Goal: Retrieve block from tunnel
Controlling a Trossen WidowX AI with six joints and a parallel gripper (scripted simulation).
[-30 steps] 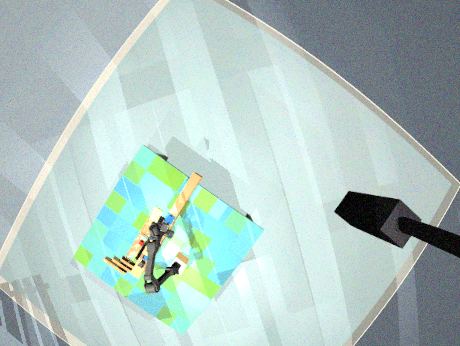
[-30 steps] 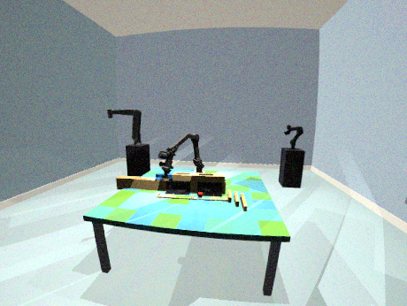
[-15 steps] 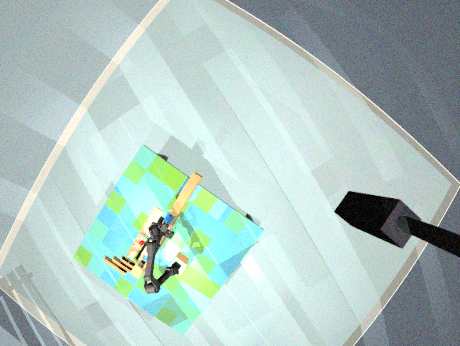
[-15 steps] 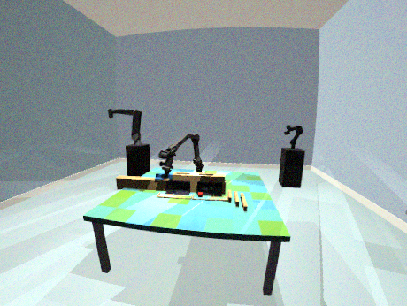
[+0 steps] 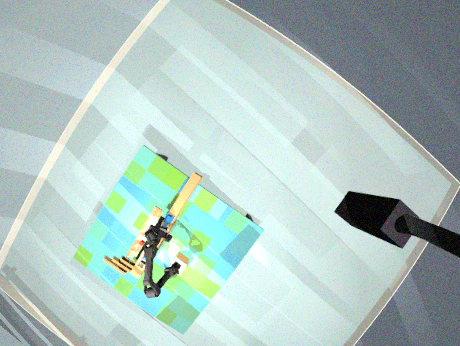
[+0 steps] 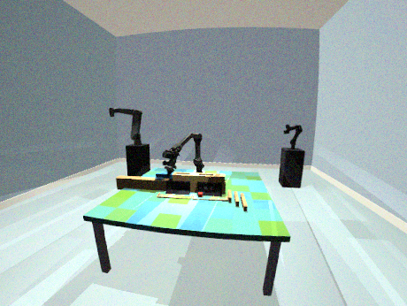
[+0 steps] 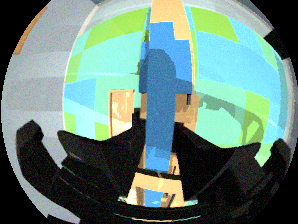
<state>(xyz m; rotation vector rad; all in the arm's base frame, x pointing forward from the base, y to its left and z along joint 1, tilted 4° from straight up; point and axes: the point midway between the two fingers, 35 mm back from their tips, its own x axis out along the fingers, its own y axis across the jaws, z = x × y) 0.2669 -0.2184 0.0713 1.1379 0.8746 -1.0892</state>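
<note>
Blue handle (image 5: pixel 169 220) (image 6: pixel 164 176) (image 7: pixel 160 120), found at the end of the wooden tunnel (image 5: pixel 161 242) (image 6: pixel 188 179) (image 7: pixel 157 182) where the long timber beam (image 5: pixel 187 192) (image 6: pixel 137 183) (image 7: pixel 171 9) runs out. The gripper (image 5: pixel 161 232) (image 6: pixel 169 172) (image 7: pixel 161 124) is clenched on it, one finger to each side.

The small block cannot be made out; by the task it should be within the tunnel. A red piece (image 5: pixel 142 243) (image 6: pixel 200 194) lies on the exterior camera's side of the tunnel, its role undetermined.

The step in hand is judged to be drawing out the cage. Recommended: a slow, level pull along the tunnel's axis, away from its covered part — no lift, no twist. A skewed pull could bind the cage or shift the tunnel. The grip should be eased only once the block is exposed, then reset on the block for lifting.

The table (image 5: pixel 240 245) (image 6: pixel 186 223) (image 7: pixel 220 65) is surfaced in a green, blue and turquoise patchwork. Loose wooden rods (image 5: pixel 112 261) (image 6: pixel 236 199) lie beyond the tunnel's opposite end. The room has grey-blue walls and a pale, streaked floor; two further arms stand on black pedestals behind the tunnel.
</note>
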